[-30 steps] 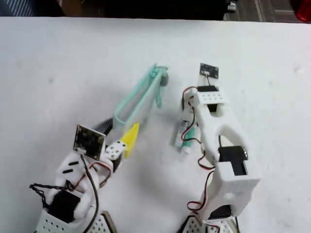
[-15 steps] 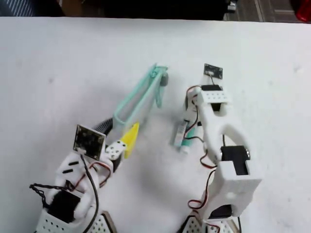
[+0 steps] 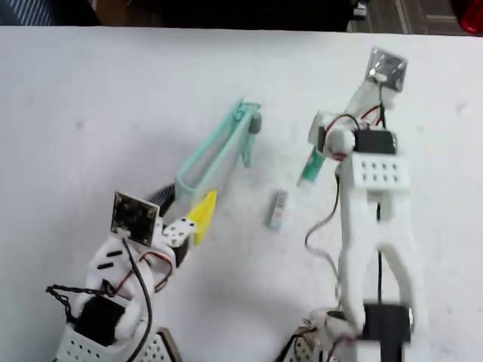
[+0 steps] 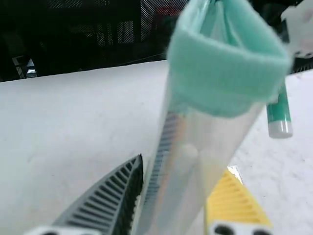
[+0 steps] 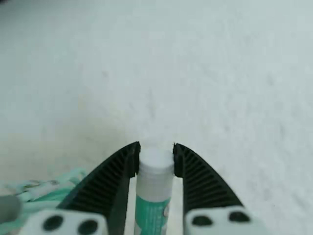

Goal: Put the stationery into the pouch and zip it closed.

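A clear pouch (image 3: 219, 154) with mint-green trim lies slanted on the white table, its mouth facing up. My left gripper (image 3: 183, 197) is shut on its near end. In the left wrist view the pouch (image 4: 210, 122) stands between the black and the yellow finger (image 4: 230, 196). To the right of the pouch, my right gripper (image 3: 315, 154) holds a green-and-white marker (image 3: 310, 167) above the table. In the right wrist view the marker (image 5: 155, 196) sits clamped between the black fingers (image 5: 117, 181). A small white eraser-like piece (image 3: 277, 209) lies on the table between the arms.
The white table (image 3: 90, 98) spreads wide to the left and back of the pouch. A dark edge runs along the far side. The right arm's white links (image 3: 373, 226) rise over the table's right part. A corner of the pouch (image 5: 34, 196) shows beside the right gripper.
The right arm has risen and swung back and to the right, lifting the green marker off the table. The small white piece stays where the marker lay. The left arm has kept still.
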Available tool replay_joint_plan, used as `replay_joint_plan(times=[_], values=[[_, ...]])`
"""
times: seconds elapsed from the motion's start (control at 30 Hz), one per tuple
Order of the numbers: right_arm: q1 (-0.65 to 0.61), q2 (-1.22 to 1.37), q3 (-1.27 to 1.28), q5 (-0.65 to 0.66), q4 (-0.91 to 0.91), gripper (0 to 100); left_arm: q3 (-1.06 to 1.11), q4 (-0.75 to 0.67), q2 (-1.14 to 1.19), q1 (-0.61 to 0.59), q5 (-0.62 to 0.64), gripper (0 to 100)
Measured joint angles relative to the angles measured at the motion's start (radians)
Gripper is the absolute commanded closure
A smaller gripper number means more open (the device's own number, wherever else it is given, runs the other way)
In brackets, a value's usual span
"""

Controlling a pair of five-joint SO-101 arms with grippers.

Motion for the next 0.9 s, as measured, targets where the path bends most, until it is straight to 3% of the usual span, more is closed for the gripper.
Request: replay_joint_plan(times=[0.23, 0.4, 0.73, 0.9], values=[[-0.203, -0.434, -0.075, 0.0, -0.038, 98.3, 0.0, 0.0, 0.0, 0.0, -0.005, 79], [-0.347, -0.601, -0.089, 0.015, -0.14, 98.3, 0.0, 0.0, 0.0, 0.0, -0.005, 79], [-0.516, -0.557, -0.094, 0.058, -0.201, 98.3, 0.0, 0.0, 0.0, 0.0, -0.005, 79], [-0.526, -0.456, -0.094, 0.058, -0.207, 98.3, 0.0, 0.0, 0.0, 0.0, -0.005, 79]])
